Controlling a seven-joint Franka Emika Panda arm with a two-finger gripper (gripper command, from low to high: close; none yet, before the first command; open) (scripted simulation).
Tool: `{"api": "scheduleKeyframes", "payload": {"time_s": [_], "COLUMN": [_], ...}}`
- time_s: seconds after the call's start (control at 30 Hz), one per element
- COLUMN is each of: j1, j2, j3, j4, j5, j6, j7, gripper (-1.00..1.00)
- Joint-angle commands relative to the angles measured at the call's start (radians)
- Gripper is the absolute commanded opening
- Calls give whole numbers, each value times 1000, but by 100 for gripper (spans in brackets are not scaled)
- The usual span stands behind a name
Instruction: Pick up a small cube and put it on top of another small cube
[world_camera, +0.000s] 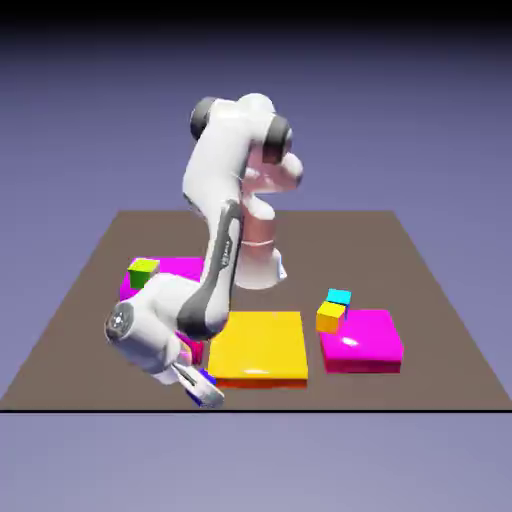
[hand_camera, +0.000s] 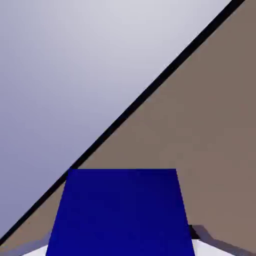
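Low at about seven o'clock in the exterior view, the end effector (world_camera: 205, 388) is seen held up above the worktop (world_camera: 440, 330) near its front edge, its fingers drawn together on the small cube (world_camera: 206, 377), of which only a sliver of dark blue shows there. In the hand view the small cube (hand_camera: 120, 212) fills the lower middle, large and square between the finger tips, so it is judged to be pinched on two opposite side faces. It is taken to be light, rigid and smooth-faced; a centred hold on flat parallel faces should suit it, and a skewed grip could let it twist or slip. Just beside, towards three o'clock, a flat yellow block (world_camera: 260, 347) lies, with a magenta block (world_camera: 362, 340) further along the same direction carrying an orange small cube (world_camera: 330, 317) with a cyan cube (world_camera: 339, 297) just behind it. At about ten o'clock another magenta block (world_camera: 180, 268) is set, with a lime-green small cube (world_camera: 143, 270) on it. The lift is judged already begun.
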Motion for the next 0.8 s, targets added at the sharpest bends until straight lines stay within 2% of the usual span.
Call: {"api": "scheduleKeyframes", "payload": {"time_s": [0.0,0.43,0.67,0.7,0.77], "j1": [-14,-202,-179,-179,-183], "j2": [-36,-506,-533,-533,-528], "j3": [-8,-109,-95,-95,-97], "j4": [-6,-82,-277,-277,-240], "j5": [-19,-235,-231,-231,-232], "j6": [-28,-381,-208,-208,-240], "j7": [6,74,67,67,68], "gripper": [-100,-100,-100,100,100]}}
